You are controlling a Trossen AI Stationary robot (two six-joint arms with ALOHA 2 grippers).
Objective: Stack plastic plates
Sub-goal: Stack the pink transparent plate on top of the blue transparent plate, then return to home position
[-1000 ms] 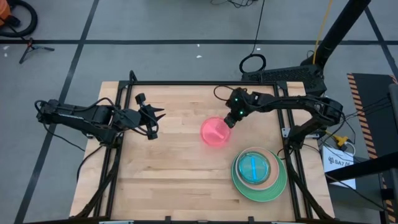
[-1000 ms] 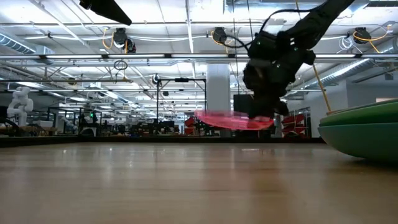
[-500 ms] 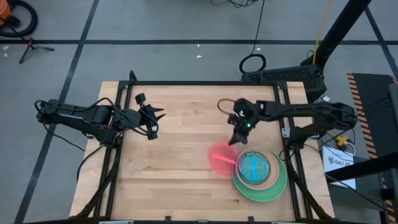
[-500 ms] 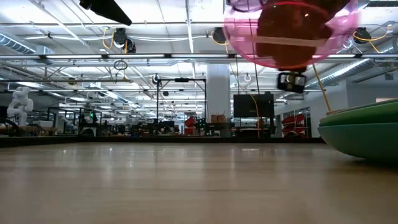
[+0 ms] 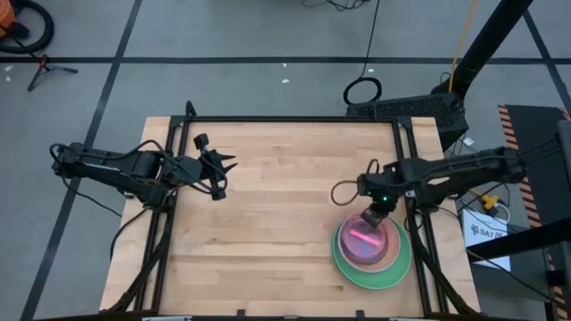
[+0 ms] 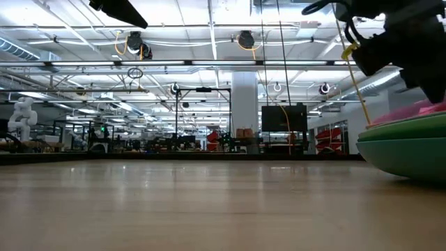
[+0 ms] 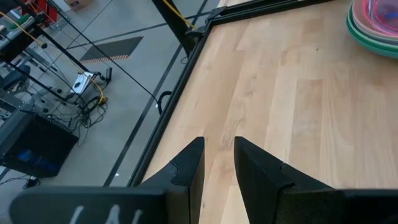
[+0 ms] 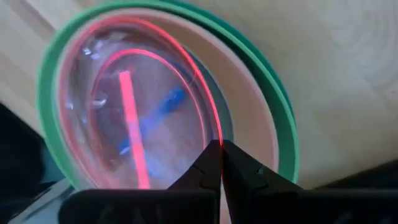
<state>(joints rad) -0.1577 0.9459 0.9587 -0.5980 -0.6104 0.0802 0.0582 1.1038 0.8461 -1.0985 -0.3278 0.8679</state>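
A translucent red plate (image 5: pixel 364 239) lies tilted over the stack, whose bottom plate is a large green one (image 5: pixel 393 276), near the table's near right corner. My right gripper (image 5: pixel 376 217) is at the stack's far edge, shut on the red plate's rim. Through the red plate (image 8: pixel 143 106) a small blue plate (image 8: pixel 171 101) shows, inside a pale plate and the green rim (image 8: pixel 43 87). In the low view the red plate's edge (image 6: pixel 418 111) slants up above the green plate (image 6: pixel 404 150). My left gripper (image 5: pixel 219 169) waits open at the table's far left, touching nothing. My right gripper pinches the red plate's rim (image 8: pixel 214 127) between its two fingertips, at the plate's far edge. The fingers come slanting down from the table's far side. The plate is tilted, its held edge raised and its near part down in the stack.
Bare wooden table (image 5: pixel 268 232) spreads left of the stack. A black frame rail (image 5: pixel 410 178) runs along the right edge close to the stack. From the left wrist view the stack (image 7: pixel 379 25) shows far off across the table.
My right gripper has carried the red plate from the table's middle toward the near right corner, first up high, then down onto the stack. The plate has gone from hanging level in the air to lying tilted over the blue plate. The gripper has stayed shut on its rim.
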